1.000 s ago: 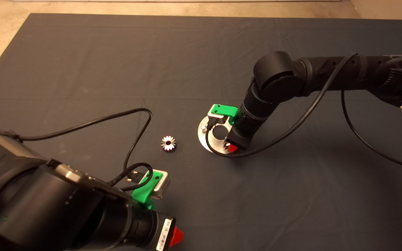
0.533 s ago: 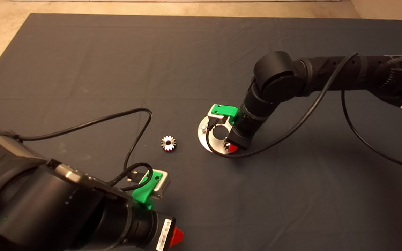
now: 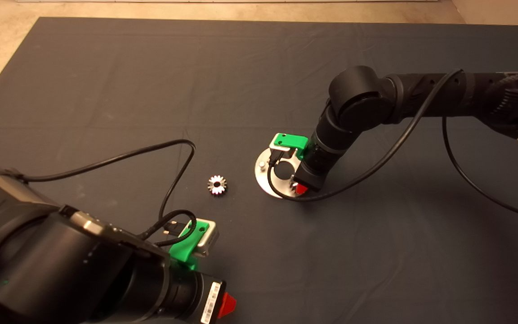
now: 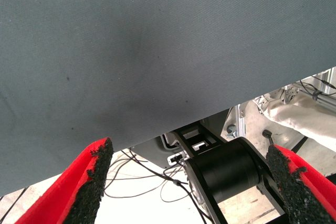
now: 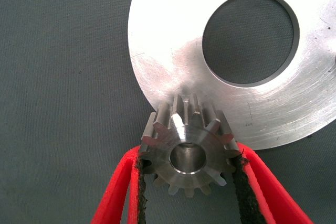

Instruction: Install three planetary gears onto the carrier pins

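Observation:
My right gripper stands over the near edge of the round silver disc, shut on a small toothed planetary gear. In the right wrist view the gear sits flat between the two red fingers, overlapping the rim of the disc; what lies under its centre hole is hidden. One carrier pin stands on the disc's left side. Another planetary gear lies loose on the mat left of the disc. My left gripper waits open at the lower left.
A black cable loops from the right arm down past the disc. Another cable curls over the mat above the left arm. The left wrist view shows the mat's edge with floor and robot base beyond.
The right gripper with its gear has shifted very slightly to the right and away over the disc. The left arm and the loose gear have not moved.

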### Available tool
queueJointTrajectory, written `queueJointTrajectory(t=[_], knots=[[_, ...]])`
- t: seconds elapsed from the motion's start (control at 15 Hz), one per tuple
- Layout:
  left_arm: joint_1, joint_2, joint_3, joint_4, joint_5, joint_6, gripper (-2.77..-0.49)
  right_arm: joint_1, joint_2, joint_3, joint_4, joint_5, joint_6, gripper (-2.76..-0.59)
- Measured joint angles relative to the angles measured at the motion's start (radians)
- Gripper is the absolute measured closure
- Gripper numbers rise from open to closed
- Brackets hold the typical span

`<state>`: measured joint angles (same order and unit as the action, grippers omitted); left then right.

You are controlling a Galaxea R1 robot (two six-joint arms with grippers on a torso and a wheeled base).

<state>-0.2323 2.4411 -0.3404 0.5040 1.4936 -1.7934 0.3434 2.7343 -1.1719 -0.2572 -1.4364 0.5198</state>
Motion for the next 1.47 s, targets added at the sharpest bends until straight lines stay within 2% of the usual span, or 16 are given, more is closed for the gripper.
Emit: queueJointTrajectory(t=[1.47], knots=[[0.000,-0.003,0.000,0.000,0.000,0.000,-2.07,0.000,-0.004,0.000,0.000,0.002,0.000,-0.90]])
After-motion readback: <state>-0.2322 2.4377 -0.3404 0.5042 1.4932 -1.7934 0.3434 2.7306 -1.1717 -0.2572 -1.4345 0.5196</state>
